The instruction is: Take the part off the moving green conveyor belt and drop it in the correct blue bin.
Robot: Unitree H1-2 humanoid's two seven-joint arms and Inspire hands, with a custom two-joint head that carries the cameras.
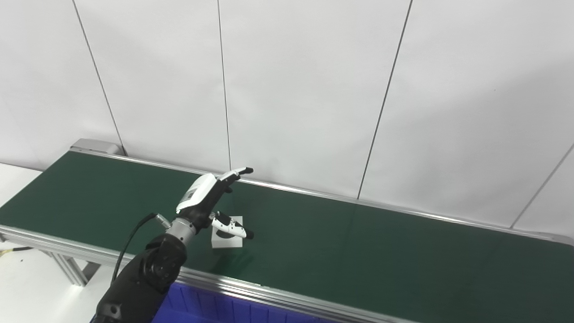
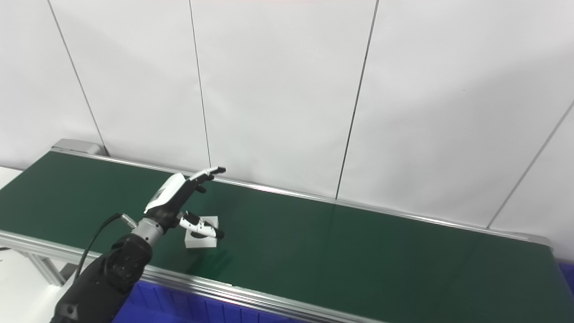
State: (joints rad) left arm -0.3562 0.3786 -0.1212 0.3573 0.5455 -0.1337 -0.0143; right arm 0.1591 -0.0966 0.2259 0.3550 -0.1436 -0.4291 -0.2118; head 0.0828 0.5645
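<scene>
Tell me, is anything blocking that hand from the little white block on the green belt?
Nothing visible does. The left hand hovers open right over the white block on the green belt, thumb across its top and fingers stretched beyond it. The belt around the block looks bare. The blue bin sits just below the belt's near rail.

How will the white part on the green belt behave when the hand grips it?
The white part looks blocky and flat-sided, so it probably stays stiff and will not roll. Its low shape suggests little tipping. The open left hand might slip on smooth faces.
</scene>
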